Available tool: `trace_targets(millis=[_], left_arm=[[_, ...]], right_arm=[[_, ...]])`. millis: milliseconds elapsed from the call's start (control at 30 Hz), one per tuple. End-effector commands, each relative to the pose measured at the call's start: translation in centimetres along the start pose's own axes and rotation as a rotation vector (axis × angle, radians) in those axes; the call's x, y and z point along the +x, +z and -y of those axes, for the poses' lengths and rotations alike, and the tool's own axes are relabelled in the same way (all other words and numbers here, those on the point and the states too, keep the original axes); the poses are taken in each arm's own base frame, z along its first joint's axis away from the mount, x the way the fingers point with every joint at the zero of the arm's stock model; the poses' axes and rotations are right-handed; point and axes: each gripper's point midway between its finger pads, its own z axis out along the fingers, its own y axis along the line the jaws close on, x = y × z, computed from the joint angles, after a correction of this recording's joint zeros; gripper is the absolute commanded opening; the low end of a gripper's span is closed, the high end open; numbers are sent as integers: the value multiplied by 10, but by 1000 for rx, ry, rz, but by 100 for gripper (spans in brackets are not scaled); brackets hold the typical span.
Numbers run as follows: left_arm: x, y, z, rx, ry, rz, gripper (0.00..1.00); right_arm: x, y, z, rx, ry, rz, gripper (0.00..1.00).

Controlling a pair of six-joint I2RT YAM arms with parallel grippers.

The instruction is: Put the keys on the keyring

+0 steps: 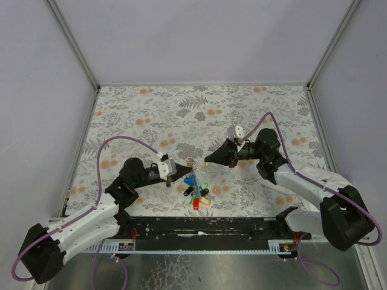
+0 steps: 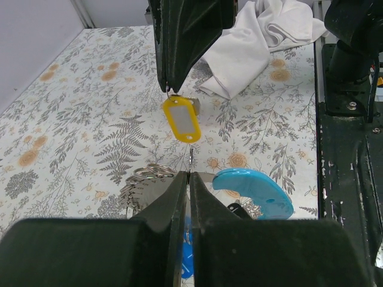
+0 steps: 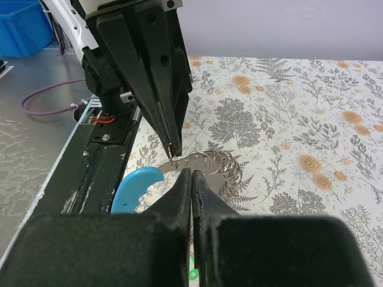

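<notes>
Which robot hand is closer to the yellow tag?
Right. The right hand pinches the yellow tag at its top, so they touch. The left hand sits apart, just across from it, shut on the metal ring.

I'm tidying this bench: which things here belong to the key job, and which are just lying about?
Job: yellow-tagged key in right gripper; keyring in left gripper; bunched keys.
Lying about: white cloth; blue bin.

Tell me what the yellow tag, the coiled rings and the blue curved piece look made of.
Yellow tag: glossy plastic, judging by its even colour, with a paler label window.
Coiled rings: bare metal, silvery and glinting.
Blue curved piece: probably hard plastic, given its smooth, uniform surface and soft sheen.
</notes>
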Motion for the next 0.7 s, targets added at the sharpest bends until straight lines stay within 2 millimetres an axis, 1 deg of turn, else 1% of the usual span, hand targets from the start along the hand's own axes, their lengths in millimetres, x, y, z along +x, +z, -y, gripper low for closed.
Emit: trace_targets(millis=[0,167,500,667], left_arm=[[-17,3,2,20,39,65,0],[-14,4,5,41,27,59,0],[-15,2,7,36,32,84,0],[-12,3,9,46,22,84,0]], right_arm=[[-15,3,-5,-43,-57,40,0],[-11,9,-12,-83,-58,35,0],[0,16,-22,-125,-103,-22,0],[1,18,-26,-126,-124,-43,0]])
